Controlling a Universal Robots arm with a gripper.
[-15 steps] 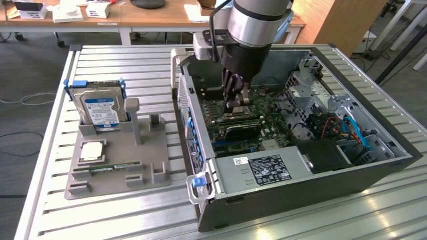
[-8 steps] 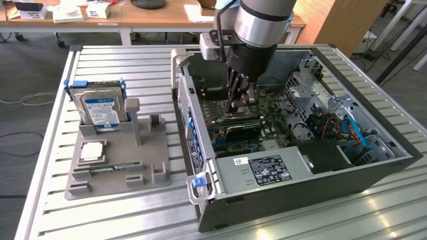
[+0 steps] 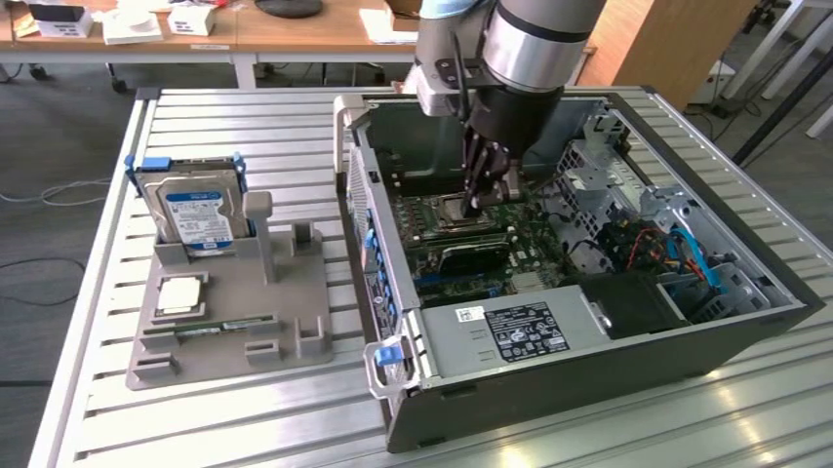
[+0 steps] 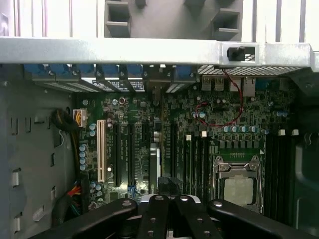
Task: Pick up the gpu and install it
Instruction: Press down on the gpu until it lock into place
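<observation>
The gpu (image 3: 469,255) is a thin dark card standing on edge on the motherboard inside the open computer case (image 3: 729,322). In the wrist view the gpu (image 4: 155,164) is a slim blade among the expansion slots. My gripper (image 3: 482,203) reaches down into the case and hangs a little above the card, its black fingers shut. I see nothing between them. Seen from the wrist, the gripper (image 4: 169,199) has its fingers pressed together just over the card's near end. Whether they touch the card I cannot tell.
A grey parts holder (image 3: 221,331) lies at the exterior view's left. It carries a silver hard drive (image 3: 195,210) with a blue label, a green memory stick (image 3: 215,330) and a small square chip (image 3: 179,292). The power supply (image 3: 514,331) and cables crowd the case.
</observation>
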